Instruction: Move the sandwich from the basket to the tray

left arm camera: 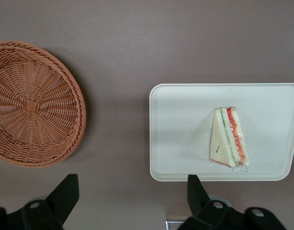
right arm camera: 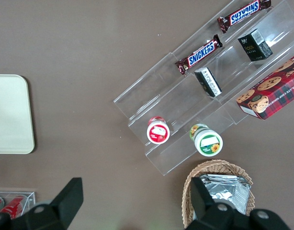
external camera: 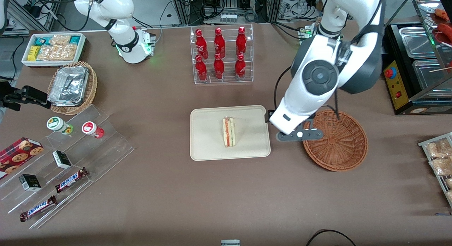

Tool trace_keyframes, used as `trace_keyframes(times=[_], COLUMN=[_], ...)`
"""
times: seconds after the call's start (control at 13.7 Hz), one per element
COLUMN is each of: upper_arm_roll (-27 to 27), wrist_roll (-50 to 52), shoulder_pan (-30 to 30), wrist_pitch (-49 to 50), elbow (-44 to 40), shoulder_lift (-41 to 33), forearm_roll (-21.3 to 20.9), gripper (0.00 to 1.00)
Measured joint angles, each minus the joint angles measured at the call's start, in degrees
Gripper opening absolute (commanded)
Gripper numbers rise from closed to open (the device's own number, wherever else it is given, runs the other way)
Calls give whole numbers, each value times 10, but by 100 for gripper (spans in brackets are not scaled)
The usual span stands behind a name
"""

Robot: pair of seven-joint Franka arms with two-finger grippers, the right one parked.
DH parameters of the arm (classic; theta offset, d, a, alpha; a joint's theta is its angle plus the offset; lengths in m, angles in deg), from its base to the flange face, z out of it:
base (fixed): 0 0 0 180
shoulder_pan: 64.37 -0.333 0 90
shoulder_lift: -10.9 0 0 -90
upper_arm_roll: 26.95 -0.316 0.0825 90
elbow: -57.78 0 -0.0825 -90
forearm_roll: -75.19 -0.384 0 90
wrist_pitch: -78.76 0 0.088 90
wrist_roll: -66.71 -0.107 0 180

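Observation:
The sandwich (external camera: pixel 229 132) lies in the middle of the cream tray (external camera: pixel 204 147), its red and green filling edge up; it also shows in the left wrist view (left arm camera: pixel 229 137) on the tray (left arm camera: pixel 175 143). The reddish-brown wicker basket (external camera: pixel 339 143) stands beside the tray toward the working arm's end, and is empty (left arm camera: pixel 29 103). My gripper (external camera: pixel 282 127) hangs high above the strip of table between tray and basket. Its fingers (left arm camera: pixel 64 194) are wide open and hold nothing (left arm camera: pixel 130 189).
A clear rack of red bottles (external camera: pixel 221 55) stands farther from the camera than the tray. A tan basket of foil containers (external camera: pixel 72 87), a white snack bin (external camera: pixel 53 48) and an acrylic step shelf with snacks (external camera: pixel 60 168) lie toward the parked arm's end. A warmer cabinet (external camera: pixel 420 62) stands at the working arm's end.

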Motion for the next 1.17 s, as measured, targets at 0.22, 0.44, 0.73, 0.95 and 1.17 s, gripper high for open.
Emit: trace_keyframes(times=[0.22, 0.44, 0.73, 0.95, 1.17], upper_arm_roll=[11, 59, 152, 209, 237], wrist_roll=[-4, -45, -100, -137, -180], shoulder_pan=[-28, -109, -235, -318, -375], wrist_pitch=[0, 10, 48, 64, 91], elbow=[20, 26, 27, 36, 62], shoulder_lift=[-22, -36, -63, -88, -124], forearm_roll=[0, -1, -22, -35, -46], gripper=[100, 100, 100, 100, 100])
